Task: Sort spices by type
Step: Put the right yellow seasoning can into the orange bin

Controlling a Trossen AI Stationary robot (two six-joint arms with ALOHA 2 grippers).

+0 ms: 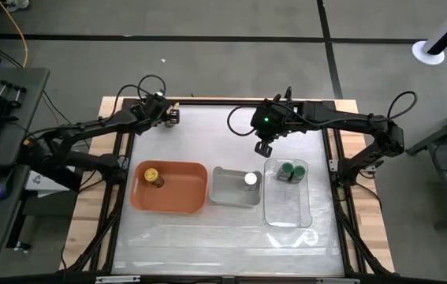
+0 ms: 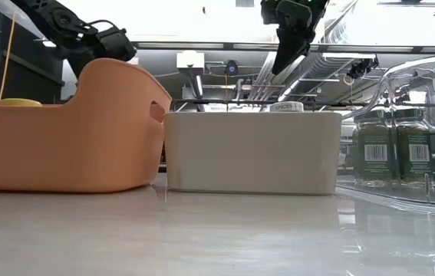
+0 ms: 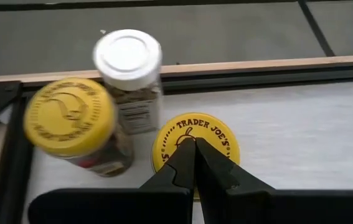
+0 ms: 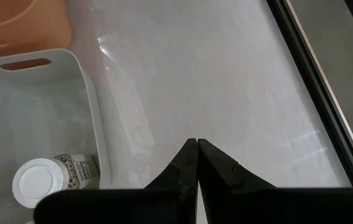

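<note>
Worktop far corner beyond orange tray [image 1: 177, 192]: three unsorted spice jars [image 3: 129, 84], rigid, light, slick lids; likely best gripped across the body. Left tool [image 3: 195, 152] closed, empty, above a yellow-lidded jar [image 3: 195, 146]. Right tool [image 4: 196, 152] closed, empty.

Spice jars [image 1: 154, 176] upright in trays, 3 loose.
</note>
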